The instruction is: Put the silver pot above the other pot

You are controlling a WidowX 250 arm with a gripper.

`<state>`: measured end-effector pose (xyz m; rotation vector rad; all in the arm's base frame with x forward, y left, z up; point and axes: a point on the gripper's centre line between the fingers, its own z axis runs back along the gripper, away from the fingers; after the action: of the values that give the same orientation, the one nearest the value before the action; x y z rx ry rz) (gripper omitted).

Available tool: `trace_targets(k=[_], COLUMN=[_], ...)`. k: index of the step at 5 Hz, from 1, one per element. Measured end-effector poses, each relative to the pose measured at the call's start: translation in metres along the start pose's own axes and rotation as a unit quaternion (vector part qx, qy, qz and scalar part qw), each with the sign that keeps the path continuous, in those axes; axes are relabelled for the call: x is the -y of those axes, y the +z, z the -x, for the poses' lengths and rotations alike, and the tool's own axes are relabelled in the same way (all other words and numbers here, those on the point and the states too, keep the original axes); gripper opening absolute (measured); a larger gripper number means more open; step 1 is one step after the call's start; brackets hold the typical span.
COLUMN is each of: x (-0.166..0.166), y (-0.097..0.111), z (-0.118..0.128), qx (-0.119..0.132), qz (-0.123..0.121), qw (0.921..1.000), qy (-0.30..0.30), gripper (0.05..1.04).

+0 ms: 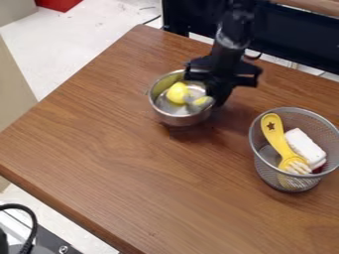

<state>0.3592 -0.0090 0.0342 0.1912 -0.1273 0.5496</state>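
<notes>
So from where I'm standing, the biggest thing here is the brown wood counter [132,168], set at an angle. The black robot arm [234,30] comes in over its far side and hangs down toward the silver stuff. Next biggest is a grey mesh basket [264,171], sitting on the right part of the counter. The silver pot [180,120] is over to the left of that, well apart from it and toward the far side, mouth up with a dark shadow under it; can't tell if its base is touching the wood or not. The claw [217,95] is right at the pot's right side by the rim, and it's closed, pinching that rim. Inside the basket there's a yellow fork [274,131] leaning with its handle up and prongs down, next to a chunky white block [306,147]. Smallest stuff is in the pot: a round yellow thing [177,93] toward the left, plus a smaller yellowish piece [200,101] near the right wall
</notes>
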Motion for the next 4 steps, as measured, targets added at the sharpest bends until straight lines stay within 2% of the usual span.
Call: trace_targets(k=[1, 2, 4], x=[0.005, 0.01, 0.039], y=[0.02, 0.051, 0.079], z=[0.002, 0.017, 0.048], qx=[-0.001, -0.014, -0.027], qz=[-0.006, 0.001, 0.028], qw=[0.9999, 0.9998, 0.9993], qy=[0.015, 0.015, 0.002], gripper=[0.064, 0.064, 0.064])
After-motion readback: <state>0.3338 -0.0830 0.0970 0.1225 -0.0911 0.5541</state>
